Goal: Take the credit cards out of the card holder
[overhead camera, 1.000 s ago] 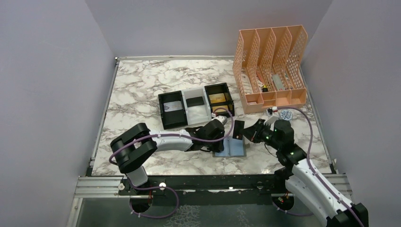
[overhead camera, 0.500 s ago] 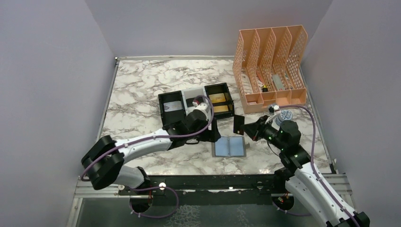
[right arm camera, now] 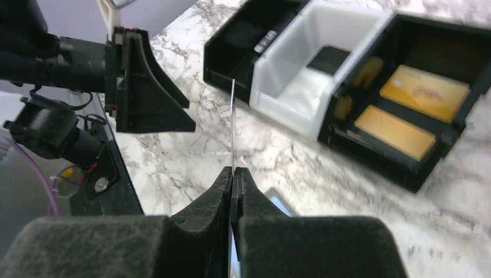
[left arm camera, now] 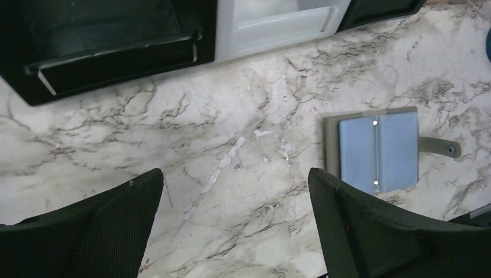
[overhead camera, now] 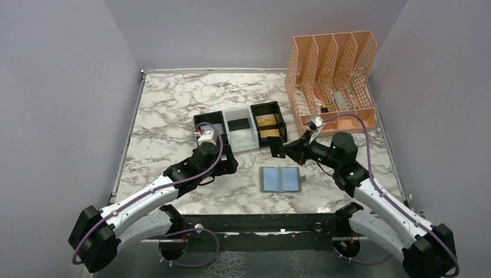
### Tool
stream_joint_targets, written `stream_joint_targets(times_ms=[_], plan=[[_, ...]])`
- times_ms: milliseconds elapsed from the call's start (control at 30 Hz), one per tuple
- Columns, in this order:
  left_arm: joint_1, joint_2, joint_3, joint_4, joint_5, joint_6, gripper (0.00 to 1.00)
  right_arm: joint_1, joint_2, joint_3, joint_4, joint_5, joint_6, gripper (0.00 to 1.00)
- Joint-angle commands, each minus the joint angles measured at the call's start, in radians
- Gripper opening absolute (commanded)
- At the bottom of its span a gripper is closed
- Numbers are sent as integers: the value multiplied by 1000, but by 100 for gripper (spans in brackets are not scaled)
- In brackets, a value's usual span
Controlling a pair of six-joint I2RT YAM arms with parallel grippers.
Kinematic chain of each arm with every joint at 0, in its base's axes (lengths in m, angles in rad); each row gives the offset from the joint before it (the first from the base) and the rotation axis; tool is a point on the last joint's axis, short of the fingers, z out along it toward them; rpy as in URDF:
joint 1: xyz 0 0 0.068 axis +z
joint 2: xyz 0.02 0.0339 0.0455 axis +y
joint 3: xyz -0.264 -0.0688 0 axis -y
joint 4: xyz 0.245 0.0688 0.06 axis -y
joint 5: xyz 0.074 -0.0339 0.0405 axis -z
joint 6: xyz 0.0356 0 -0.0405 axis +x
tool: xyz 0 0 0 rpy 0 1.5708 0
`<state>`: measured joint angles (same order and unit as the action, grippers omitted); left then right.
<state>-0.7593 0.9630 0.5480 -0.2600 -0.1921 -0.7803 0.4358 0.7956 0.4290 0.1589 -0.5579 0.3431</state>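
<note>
The card holder (overhead camera: 280,179) lies open and flat on the marble, blue-grey inside, and also shows in the left wrist view (left arm camera: 377,152). My right gripper (overhead camera: 285,150) is shut on a dark credit card (overhead camera: 275,148), held upright above the table by the tray's front right corner. The right wrist view has that card edge-on as a thin line (right arm camera: 233,124) rising from the closed right gripper (right arm camera: 233,172). My left gripper (overhead camera: 227,165) is open and holds nothing. It hovers over bare marble left of the holder, fingertips wide apart (left arm camera: 234,174).
A three-compartment black-and-white tray (overhead camera: 226,141) sits behind the holder. It has gold cards (right arm camera: 425,92) in its right compartment and a black card (overhead camera: 239,123) in the white middle one. A peach mesh file rack (overhead camera: 333,81) stands at the back right.
My left gripper opened and its arm drew back to the left, away from the holder. The right gripper carried the dark card up and left toward the tray.
</note>
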Motion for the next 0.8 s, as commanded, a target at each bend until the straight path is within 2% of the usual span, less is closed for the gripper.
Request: stream_joint_targets(times_ms=[0, 267, 433, 533, 767], plan=[[7, -100, -58, -40, -75, -57, 99, 158, 137, 160, -1, 154, -261, 1], [10, -161, -61, -100, -90, -78, 99, 365, 552, 485, -88, 511, -731, 1], [12, -200, -81, -106, -93, -92, 99, 383, 734, 611, -71, 522, -981, 1], [12, -213, -81, -117, -92, -91, 99, 383, 818, 650, -9, 573, -1062, 1], [12, -232, -68, -152, -113, -79, 99, 383, 1002, 778, -34, 588, -1182, 1]])
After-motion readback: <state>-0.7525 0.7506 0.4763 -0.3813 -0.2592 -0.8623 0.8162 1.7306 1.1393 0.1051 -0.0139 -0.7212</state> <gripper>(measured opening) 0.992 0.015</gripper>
